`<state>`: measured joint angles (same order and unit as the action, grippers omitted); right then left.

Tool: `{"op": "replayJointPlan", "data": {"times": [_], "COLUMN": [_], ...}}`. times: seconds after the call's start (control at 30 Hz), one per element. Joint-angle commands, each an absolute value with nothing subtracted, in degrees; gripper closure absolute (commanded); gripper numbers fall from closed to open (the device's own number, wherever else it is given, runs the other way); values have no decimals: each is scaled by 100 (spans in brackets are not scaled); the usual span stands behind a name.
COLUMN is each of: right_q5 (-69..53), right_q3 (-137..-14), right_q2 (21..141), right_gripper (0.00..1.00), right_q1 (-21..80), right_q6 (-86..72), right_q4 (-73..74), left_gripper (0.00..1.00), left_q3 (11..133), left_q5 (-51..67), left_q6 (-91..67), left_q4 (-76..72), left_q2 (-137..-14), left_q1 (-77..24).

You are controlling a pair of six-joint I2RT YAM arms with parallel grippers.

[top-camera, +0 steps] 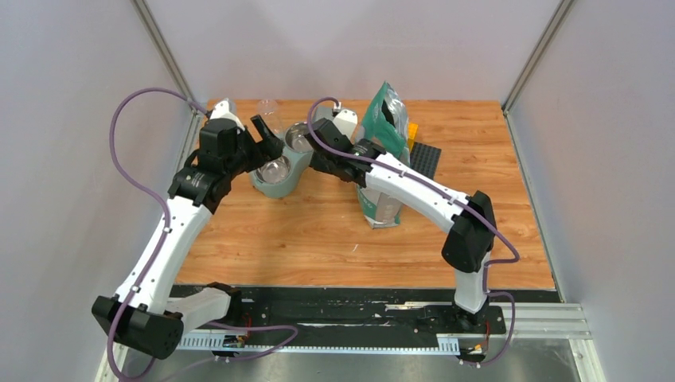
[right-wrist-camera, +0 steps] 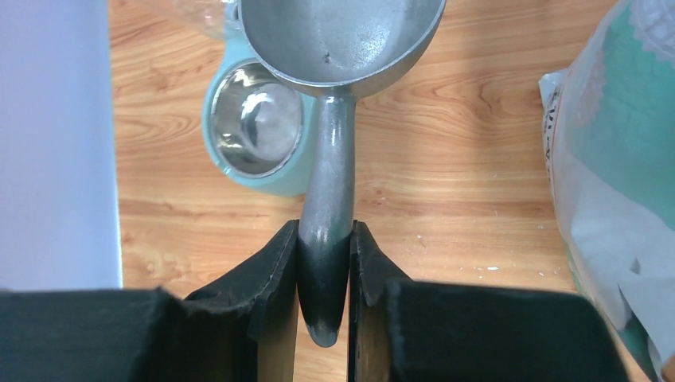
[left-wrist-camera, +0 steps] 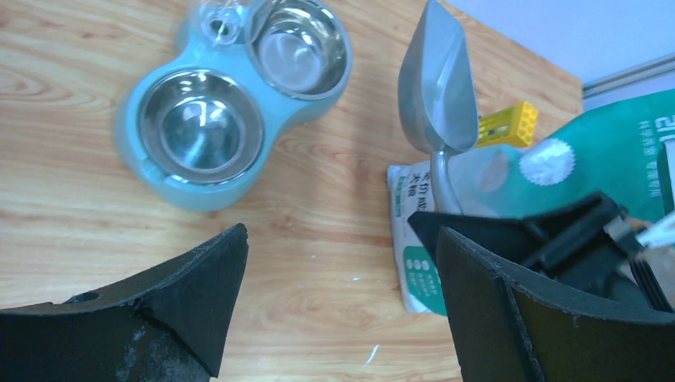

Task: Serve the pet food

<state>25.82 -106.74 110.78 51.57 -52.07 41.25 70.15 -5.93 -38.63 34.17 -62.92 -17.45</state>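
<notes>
No kibble shows in any view. My right gripper [right-wrist-camera: 325, 231] is shut on the handle of the grey metal scoop [right-wrist-camera: 342, 32], whose bowl looks empty and hangs just right of the teal double feeder [right-wrist-camera: 278, 185]. The left wrist view shows the scoop [left-wrist-camera: 438, 87] beside the feeder [left-wrist-camera: 127, 135], both of whose steel bowls [left-wrist-camera: 199, 127] look empty. The green-and-white bag [top-camera: 386, 159] stands upright right of the feeder, behind my right arm. My left gripper [left-wrist-camera: 338, 237] is open and empty, above the table near the feeder's front left [top-camera: 267, 143].
A clear bottle [top-camera: 269, 111] stands at the back of the feeder. A yellow block [left-wrist-camera: 509, 123] and a black studded plate [top-camera: 424, 159] lie right of the bag. Grey walls close in the left, back and right of the wooden table [top-camera: 318, 239].
</notes>
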Motion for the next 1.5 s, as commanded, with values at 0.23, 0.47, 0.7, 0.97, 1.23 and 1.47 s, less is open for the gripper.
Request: {"op": "replayJointPlan", "data": {"times": [0.23,0.47,0.7,0.97,1.23,1.47], "right_q5": [3056,3141,2812,2713,2273,1880], "right_q3": [-10608,-10366,-9993,-9723,-9741,-9731], "right_q2": [10143,9967,9790,9720,9646,9056], "right_gripper": [100,100,100,100,96,6], "right_q1": [5794,5941,5961,5966,5955,5644], "right_q6": [-4089,-3495,-2873,-2204,-1788,-1614], "right_q4": [3175,2795,2306,1991,1969,2127], "left_gripper": [0,1,31,55,100,100], "left_q3": [7468,7579,7812,8343,8557,8680], "left_q5": [474,187,244,1146,1407,1605], "left_q6": [-4199,-4392,-4248,-3746,-3167,-2418], "left_q4": [1767,1488,1805,2435,2458,2140], "left_q2": [-7162,-7508,-7808,-8495,-8755,-8657], "left_q1": [-1678,-1673,-1516,-1468,-1468,-1468]}}
